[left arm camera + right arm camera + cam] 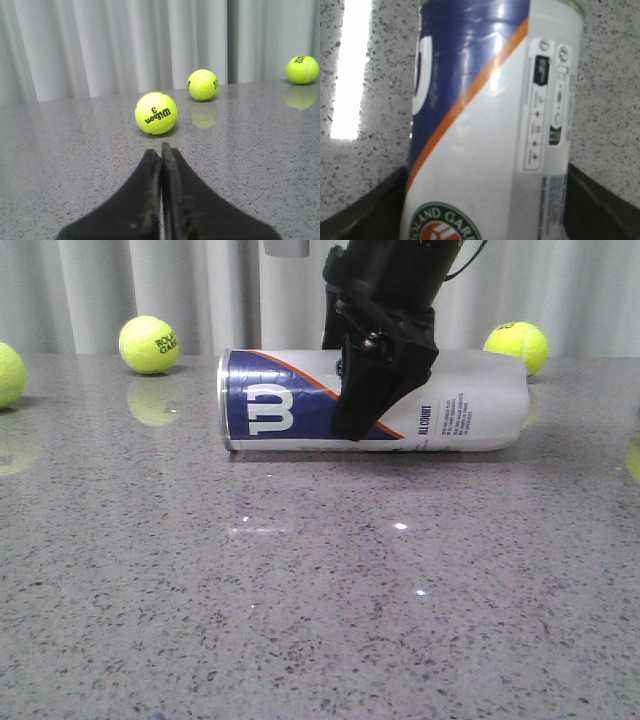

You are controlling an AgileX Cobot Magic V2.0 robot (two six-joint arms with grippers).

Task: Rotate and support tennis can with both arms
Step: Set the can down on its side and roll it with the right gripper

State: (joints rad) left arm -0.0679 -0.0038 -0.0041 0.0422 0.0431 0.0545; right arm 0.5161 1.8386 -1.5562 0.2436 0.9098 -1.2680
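Tennis can (300,405): you have it lying on its side on the table (300,620), near the far edge, metal rim toward the left edge.
Right gripper (375,380): your fingers straddle the can's middle (contact unclear).
Left gripper (161,200): fingers pressed together, empty, facing three tennis balls (156,113).

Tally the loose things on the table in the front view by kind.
Yellow-green felt tennis balls: 3
Long cylindrical plastic tennis can, white and navy label: 1
Total: 4; a yellow sliver at the right edge is unclear.
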